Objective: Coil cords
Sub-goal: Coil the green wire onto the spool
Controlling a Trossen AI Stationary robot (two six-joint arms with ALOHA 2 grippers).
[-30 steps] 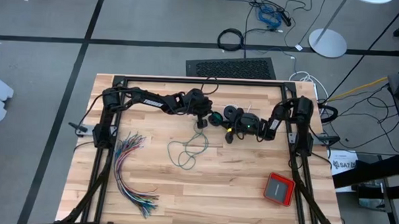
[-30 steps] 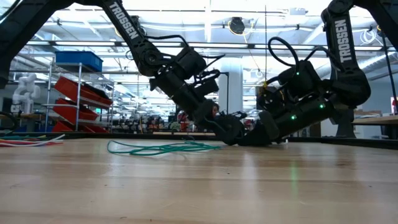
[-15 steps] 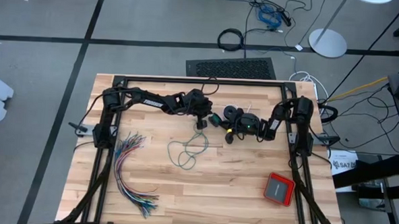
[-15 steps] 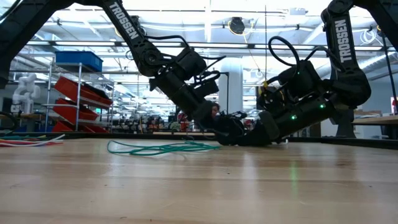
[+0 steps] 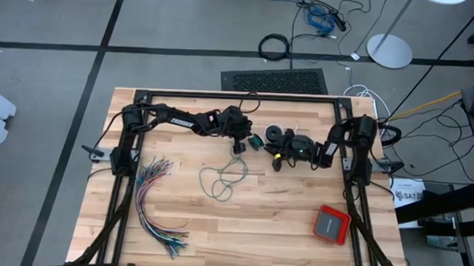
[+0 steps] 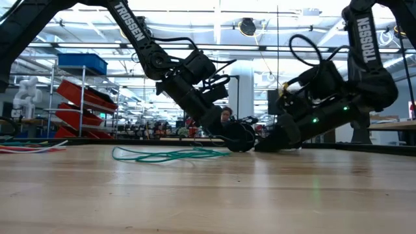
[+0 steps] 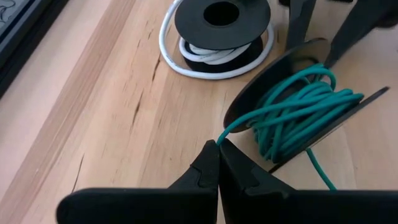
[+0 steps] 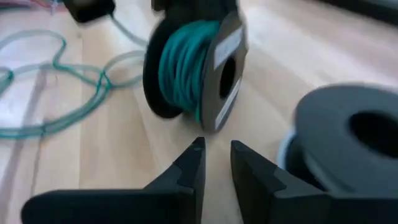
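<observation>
A black spool (image 7: 292, 118) wound with teal cord stands tilted on its flange edges at mid-table (image 5: 257, 142). The cord's loose end lies in slack loops (image 5: 219, 180) on the wood nearer the front. My left gripper (image 7: 219, 148) is shut on the teal cord just beside the spool (image 6: 244, 136). My right gripper (image 8: 216, 152) stands open a little short of the spool (image 8: 193, 62), on its right side, touching nothing. Beside it a second black spool (image 7: 221, 25) lies flat, with white cord around its base. My left gripper pinches the teal cord (image 7: 222, 134) between its two fingertips, a short way from where the strand leaves the spool's winding. The fingers slant down from the table's left. The strand runs in a short curve from the tips up to the spool.
A fanned bundle of many-coloured wires (image 5: 158, 202) lies at the front left. A red box (image 5: 331, 224) sits at the front right. Black frame rails (image 5: 238, 97) run along the table's sides and far edge.
My right gripper has drawn back from the teal spool toward the table's right edge and risen slightly, leaving a gap between it and the spool. The spool and my left gripper have stayed where they were.
</observation>
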